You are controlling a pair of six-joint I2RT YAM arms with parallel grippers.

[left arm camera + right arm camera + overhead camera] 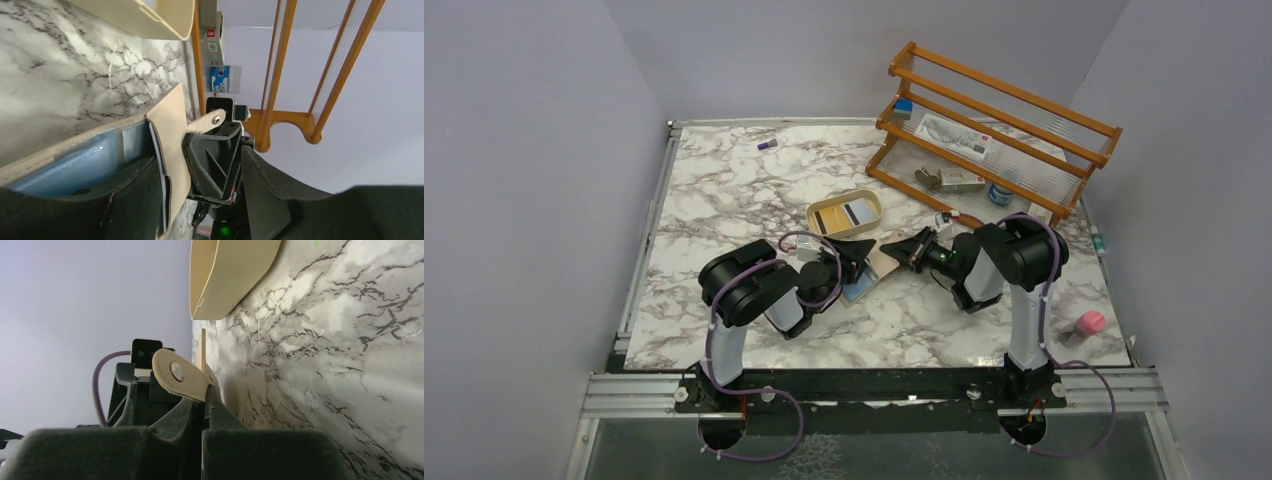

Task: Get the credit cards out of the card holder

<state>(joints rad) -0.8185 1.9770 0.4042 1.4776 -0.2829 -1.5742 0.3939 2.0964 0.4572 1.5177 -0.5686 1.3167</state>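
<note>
Beige leather of the card holder [170, 125] is pinched at its snap tab [177, 375] by the closed right gripper [205, 402], on the marble table [724, 190] near the oval tray [235, 275]. A pale blue card [70, 167] is seen in its pocket. The left gripper [200, 172] is held partly open around the flap's edge.

1. Marble-look table [724, 200] fills most of the top view.
2. Orange wooden rack [1024, 150] is upper right, set at an angle, with a few small bits on its shelves.
3. Oval tan tray [813, 214] sits around the middle.
4. Tiny purple thing [767, 146] is upper left, well apart from everything.
5. Pink thing [1089, 323] is lower right, near the table's edge.
</note>
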